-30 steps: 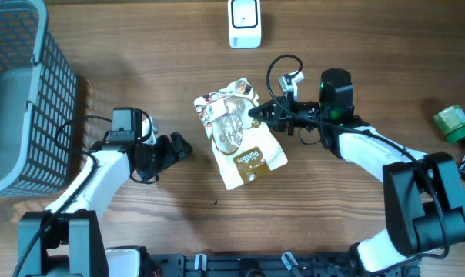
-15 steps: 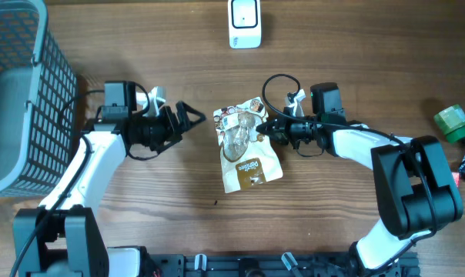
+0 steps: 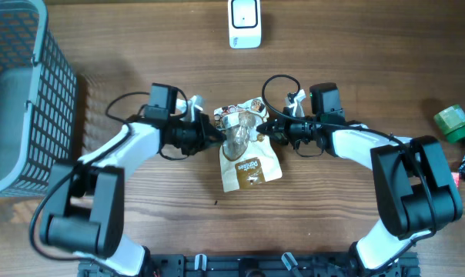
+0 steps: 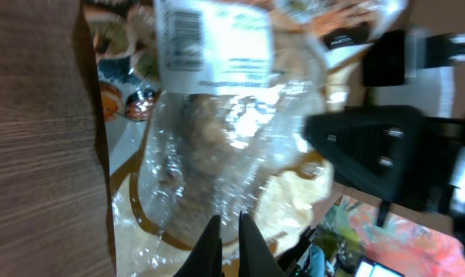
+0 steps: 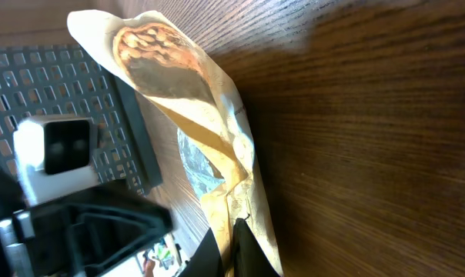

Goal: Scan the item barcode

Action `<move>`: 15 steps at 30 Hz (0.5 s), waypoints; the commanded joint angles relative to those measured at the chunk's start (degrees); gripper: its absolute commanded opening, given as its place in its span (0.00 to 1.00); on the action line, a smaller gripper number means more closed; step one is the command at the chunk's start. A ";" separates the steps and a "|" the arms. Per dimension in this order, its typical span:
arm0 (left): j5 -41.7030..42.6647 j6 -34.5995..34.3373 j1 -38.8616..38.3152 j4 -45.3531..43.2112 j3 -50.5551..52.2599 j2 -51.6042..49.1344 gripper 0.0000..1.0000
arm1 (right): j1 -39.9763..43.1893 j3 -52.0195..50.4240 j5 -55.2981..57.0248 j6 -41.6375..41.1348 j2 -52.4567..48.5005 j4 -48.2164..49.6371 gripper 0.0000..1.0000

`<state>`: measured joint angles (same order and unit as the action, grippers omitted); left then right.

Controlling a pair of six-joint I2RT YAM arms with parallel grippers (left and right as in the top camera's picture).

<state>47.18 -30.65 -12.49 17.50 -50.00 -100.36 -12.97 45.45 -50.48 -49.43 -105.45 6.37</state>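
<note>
The snack bag [image 3: 246, 158] is held at a tilt over the middle of the wooden table [image 3: 356, 46], its clear window facing up and its narrower printed end toward 12 o'clock. The left gripper [image 3: 214, 132] reaches in from 9 o'clock and is clenched on the bag's upper left edge; in its wrist view the fingertips [image 4: 210, 231] pinch the crinkled clear film, with the barcode [image 4: 178, 31] on a white label just beyond. The right gripper [image 3: 263, 129] comes in from 3 o'clock and is clamped on the opposite edge. The white scanner [image 3: 244, 23] stands at 12 o'clock from the bag, well apart. A grey basket [image 3: 17, 92] sits at 9 o'clock and a green object [image 3: 453, 121] at 3 o'clock.
</note>
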 commanded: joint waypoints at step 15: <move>1.27 -6.29 -1.18 -5.90 3.28 -12.41 0.04 | -0.31 -0.04 -2.56 -1.70 -0.85 -0.15 1.00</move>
<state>49.28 -35.11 -13.50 11.97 -47.88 -109.78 -12.97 45.45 -50.98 -51.11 -105.45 6.22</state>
